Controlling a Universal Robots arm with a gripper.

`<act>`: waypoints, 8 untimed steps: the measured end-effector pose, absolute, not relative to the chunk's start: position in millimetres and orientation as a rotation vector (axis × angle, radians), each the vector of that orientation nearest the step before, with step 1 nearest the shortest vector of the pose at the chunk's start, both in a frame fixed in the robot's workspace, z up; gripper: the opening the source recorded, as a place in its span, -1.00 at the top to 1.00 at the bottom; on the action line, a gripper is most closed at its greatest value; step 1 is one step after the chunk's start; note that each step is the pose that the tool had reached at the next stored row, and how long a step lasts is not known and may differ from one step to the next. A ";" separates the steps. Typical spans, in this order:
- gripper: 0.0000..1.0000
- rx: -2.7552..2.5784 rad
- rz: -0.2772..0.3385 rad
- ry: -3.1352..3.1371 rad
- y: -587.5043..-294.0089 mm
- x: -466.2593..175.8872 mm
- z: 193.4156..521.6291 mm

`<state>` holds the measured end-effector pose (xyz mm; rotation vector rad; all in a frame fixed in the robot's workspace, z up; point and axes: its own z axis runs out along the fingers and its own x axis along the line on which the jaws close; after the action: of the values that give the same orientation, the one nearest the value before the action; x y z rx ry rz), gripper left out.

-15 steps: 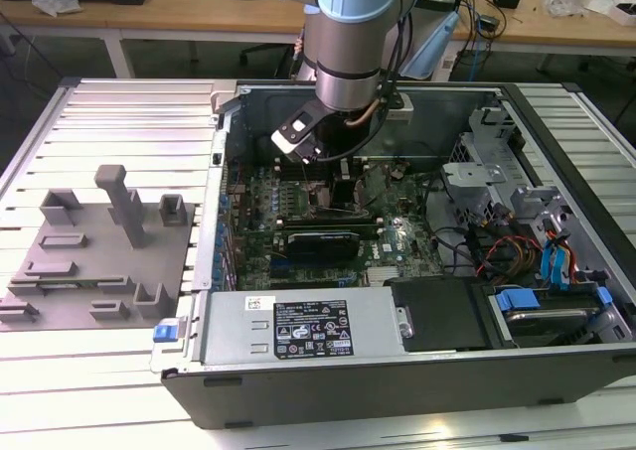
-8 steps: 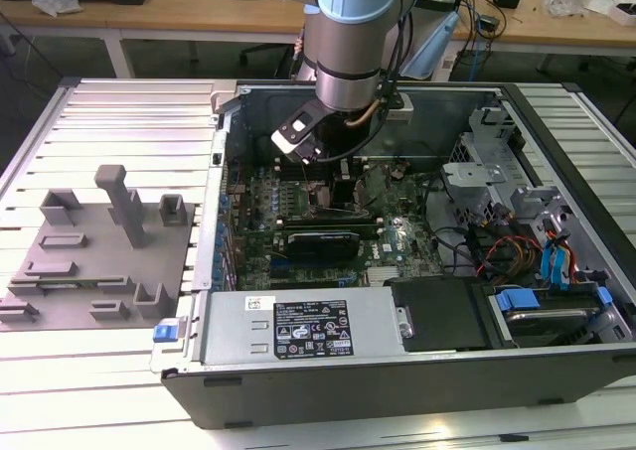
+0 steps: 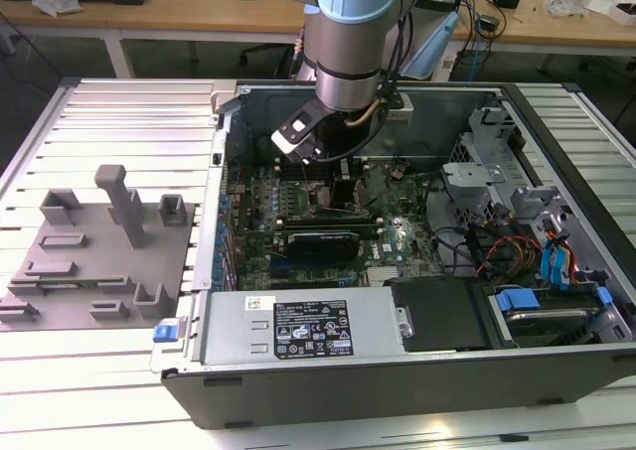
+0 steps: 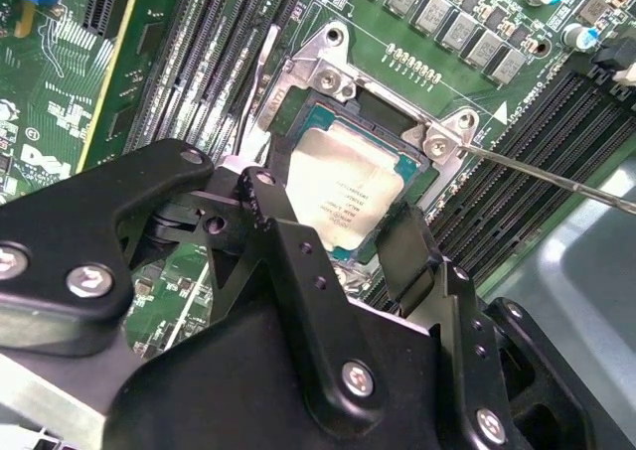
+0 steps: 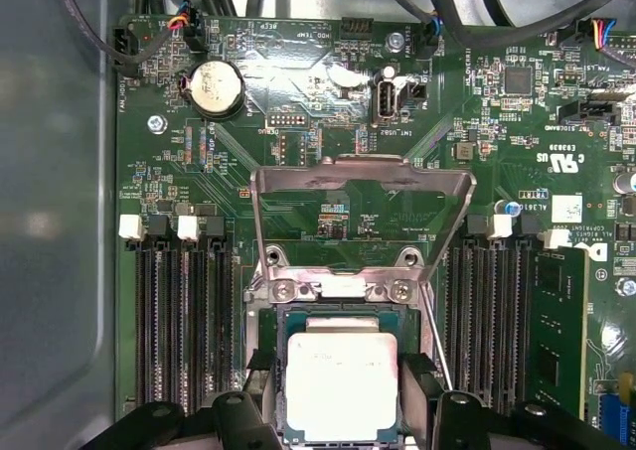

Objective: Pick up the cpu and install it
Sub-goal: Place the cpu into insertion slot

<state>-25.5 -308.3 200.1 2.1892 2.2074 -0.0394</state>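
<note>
The gripper [image 4: 333, 210] [image 5: 341, 373] is part open around the cpu [image 4: 350, 197] [image 5: 341, 388], one black finger beside each of two opposite edges. The chip is square, so no axis is longer. It lies flat with its silvery top facing up towards the wrist, its edges parallel to the socket frame [image 5: 343, 289] just beneath it. I cannot tell whether it is fully seated. Just beyond the fingertips the load plate [image 5: 360, 177] stands raised open, and a thin lever rod [image 4: 556, 172] runs out to one side. Dark memory slots [image 5: 184, 321] flank the gripper on both sides, on the green motherboard [image 3: 298, 212]. In the exterior view the arm [image 3: 353, 43] reaches down into the open computer case [image 3: 397, 380]. A grey fixture plate [image 3: 99, 261] lies well apart.
</note>
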 end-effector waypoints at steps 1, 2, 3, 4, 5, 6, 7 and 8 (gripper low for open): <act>-0.23 2.189 -0.039 2.207 -308.3 -25.5 201.2; -0.23 2.189 -0.039 2.207 -308.3 -25.5 203.1; -0.23 2.189 -0.039 2.207 -308.2 -25.5 205.1; -0.23 2.189 -0.039 2.207 -308.2 -25.5 206.0; -0.23 2.189 -0.039 2.207 -308.2 -25.5 206.1; -0.23 2.189 -0.039 2.207 -308.2 -25.5 206.1; -0.23 2.189 -0.039 2.207 -308.2 -25.5 206.2; -0.23 2.189 -0.039 2.207 -308.2 -25.5 206.3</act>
<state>-25.5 -308.2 206.3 2.1892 2.2075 -0.0389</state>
